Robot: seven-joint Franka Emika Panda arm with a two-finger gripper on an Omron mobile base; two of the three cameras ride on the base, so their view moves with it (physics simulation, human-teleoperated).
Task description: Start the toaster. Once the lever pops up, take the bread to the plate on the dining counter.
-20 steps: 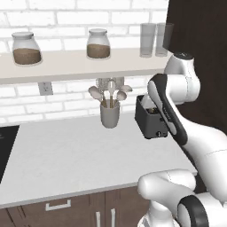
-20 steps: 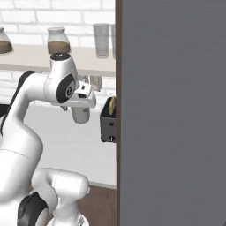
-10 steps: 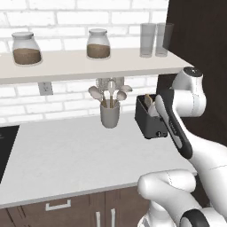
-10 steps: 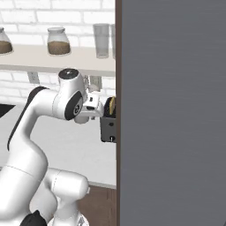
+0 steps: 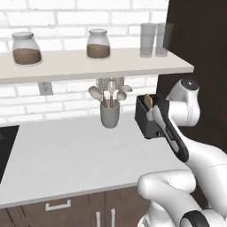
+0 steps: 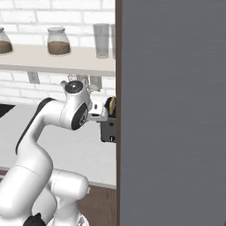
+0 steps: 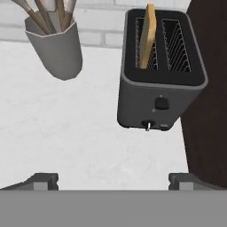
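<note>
While the white arm is held out toward the small boxy dark grey two-slot toaster (image 7: 162, 73), the first step of the task, starting the toaster, is judged to be in hand. The toaster stands on the pale speckled tabletop (image 7: 66, 128), at its right end beside a dark tall cabinet panel (image 5: 199, 44), with the grey utensil cup (image 7: 55, 48) to its left. The pale tan square bread slice (image 7: 147, 35) is seated upright in the left slot, its upper part standing above the slot. The gripper (image 7: 113, 179) is spread wide, nothing being held between the two dark fingertips (image 7: 42, 181), and it is kept short of the toaster front. A small lever (image 7: 147, 126) and a dark knob (image 7: 162, 103) are seen on the front face. For the next move, the gripper would need to be advanced and lowered onto the lever so that it can be pressed down. Compared with one second ago, the wrist has been lowered and moved a little to the right, to a position facing the toaster's front.
</note>
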